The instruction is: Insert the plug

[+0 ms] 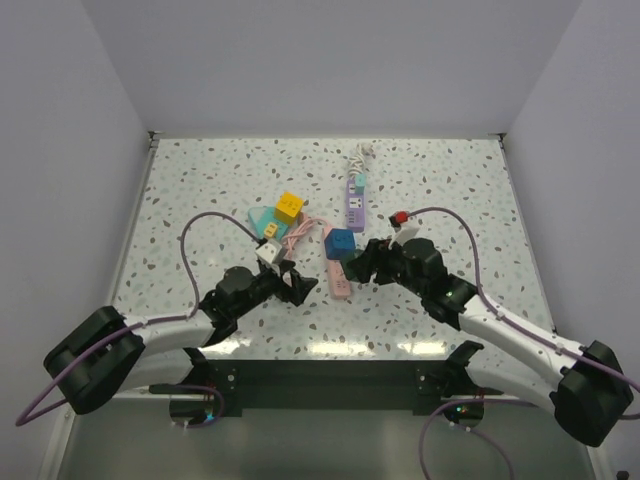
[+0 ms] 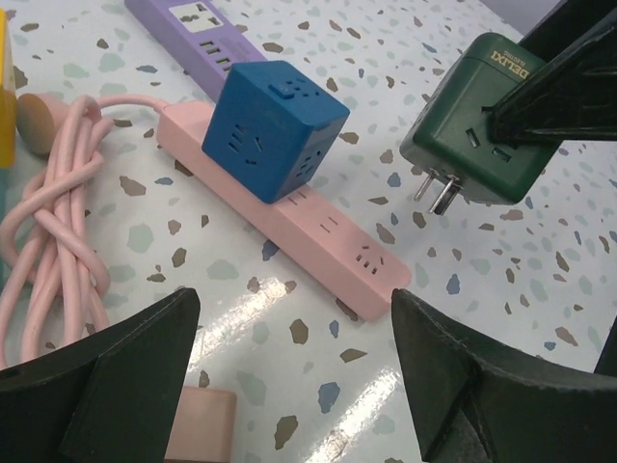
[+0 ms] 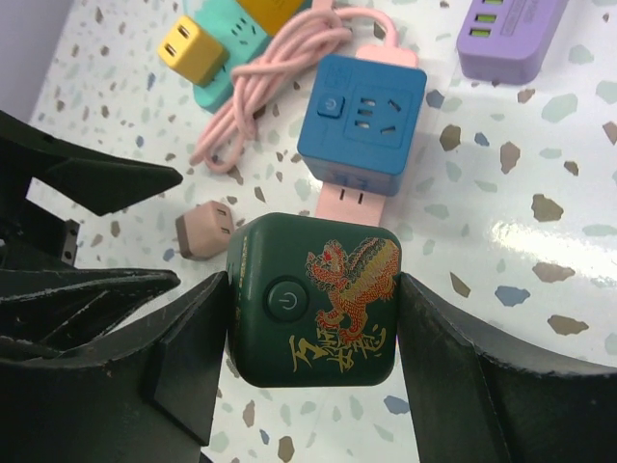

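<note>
My right gripper (image 3: 313,323) is shut on a dark green cube plug (image 3: 313,299) with a gold and red dragon print. In the left wrist view the green plug (image 2: 472,125) hangs with its metal prongs pointing down, above the table and just right of the pink power strip (image 2: 318,236). A blue cube adapter (image 2: 275,116) is plugged into the strip's middle; the strip's near-end sockets are free. My left gripper (image 2: 294,386) is open and empty, low over the table by the strip's near end. In the top view the grippers face each other, left (image 1: 297,283) and right (image 1: 358,265).
A small pink plug (image 3: 204,230) lies beside the left fingers. The coiled pink cable (image 2: 58,222) lies left of the strip. A purple strip (image 1: 356,203), a yellow cube (image 1: 289,207) and a teal strip (image 1: 262,220) lie behind.
</note>
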`<action>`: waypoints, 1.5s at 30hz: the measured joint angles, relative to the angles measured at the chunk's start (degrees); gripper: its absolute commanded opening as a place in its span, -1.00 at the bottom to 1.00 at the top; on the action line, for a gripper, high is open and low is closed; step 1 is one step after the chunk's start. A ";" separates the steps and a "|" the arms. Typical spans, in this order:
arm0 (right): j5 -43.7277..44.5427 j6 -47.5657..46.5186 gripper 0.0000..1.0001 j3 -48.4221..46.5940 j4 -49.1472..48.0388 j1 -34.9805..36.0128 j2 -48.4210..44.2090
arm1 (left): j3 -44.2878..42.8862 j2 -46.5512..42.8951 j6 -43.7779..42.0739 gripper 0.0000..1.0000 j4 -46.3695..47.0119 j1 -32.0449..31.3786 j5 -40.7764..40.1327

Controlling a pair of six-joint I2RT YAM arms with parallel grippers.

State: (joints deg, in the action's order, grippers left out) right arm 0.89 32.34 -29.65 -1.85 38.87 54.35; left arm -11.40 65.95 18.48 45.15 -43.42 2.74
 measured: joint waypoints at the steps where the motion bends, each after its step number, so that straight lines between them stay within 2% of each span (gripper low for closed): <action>1: 0.96 -0.24 -1.00 -0.02 0.15 0.81 0.90 | 0.00 0.63 0.00 0.72 -0.04 0.09 0.04; 8: 5.75 -1.09 -1.00 -0.17 0.74 3.98 7.61 | -0.66 6.49 1.03 0.71 0.55 0.61 0.24; 25: 9.11 -1.33 -1.00 -0.17 -0.24 5.53 10.62 | -10.51 22.53 4.94 0.67 4.85 1.11 2.56; 40: 12.35 -1.31 -1.00 -0.96 -3.54 8.02 14.80 | -14.03 31.12 6.78 0.19 6.54 1.68 5.86; 45: 15.87 -1.79 -1.00 -2.29 -2.64 10.36 15.78 | -14.99 32.57 7.37 0.04 7.04 1.79 6.54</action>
State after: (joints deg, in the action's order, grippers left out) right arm 16.75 30.55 -31.94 -4.49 49.23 70.13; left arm -26.39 98.52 25.85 52.18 -41.63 9.28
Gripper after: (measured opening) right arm 0.666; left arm 0.544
